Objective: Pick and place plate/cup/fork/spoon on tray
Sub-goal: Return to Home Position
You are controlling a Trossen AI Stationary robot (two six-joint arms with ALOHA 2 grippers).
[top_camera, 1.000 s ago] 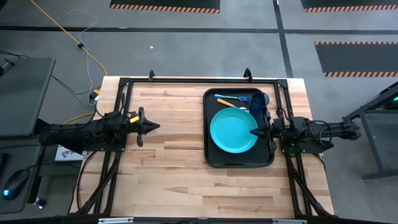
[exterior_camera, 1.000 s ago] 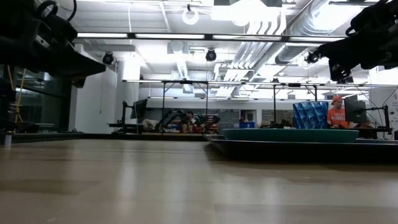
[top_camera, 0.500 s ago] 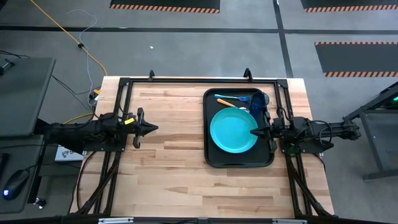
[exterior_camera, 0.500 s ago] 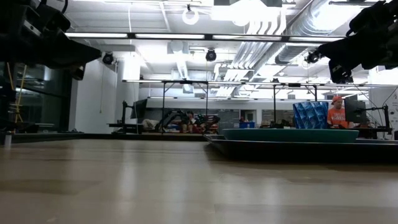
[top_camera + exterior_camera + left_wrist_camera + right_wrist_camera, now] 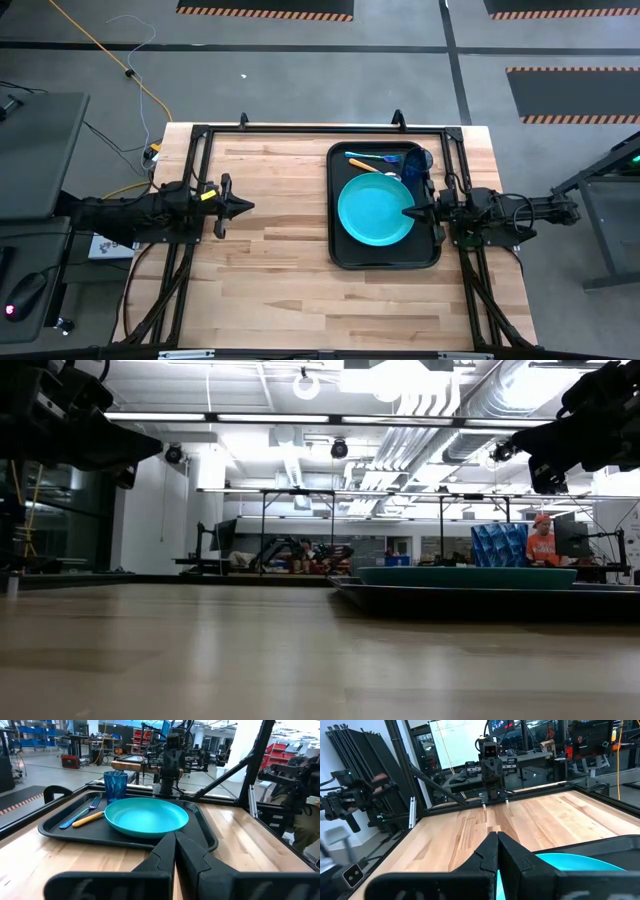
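Observation:
The black tray point(image 5: 334, 200) lies on the table's right half. On it rest the turquoise plate point(image 5: 372, 210), the dark-blue cup point(image 5: 418, 162) standing upright at the tray's far right corner, and an orange-handled and a blue-handled utensil point(image 5: 366, 160) lying along its far end. My right gripper point(image 5: 406, 212) is shut and empty, hovering above the plate's right rim. My left gripper point(image 5: 250, 206) is shut and empty above the bare table left of the tray; its wrist view shows the plate point(image 5: 145, 816), the cup point(image 5: 115, 784) and the utensils point(image 5: 82, 814).
A black metal frame point(image 5: 300, 130) runs along the table's far edge and down both sides. Bare wood lies between my left gripper and the tray and along the near edge. A person point(image 5: 542, 543) sits far off in the room behind.
My left gripper has drawn back a little toward the table's left edge and risen slightly, staying shut. The things on the tray have kept still.

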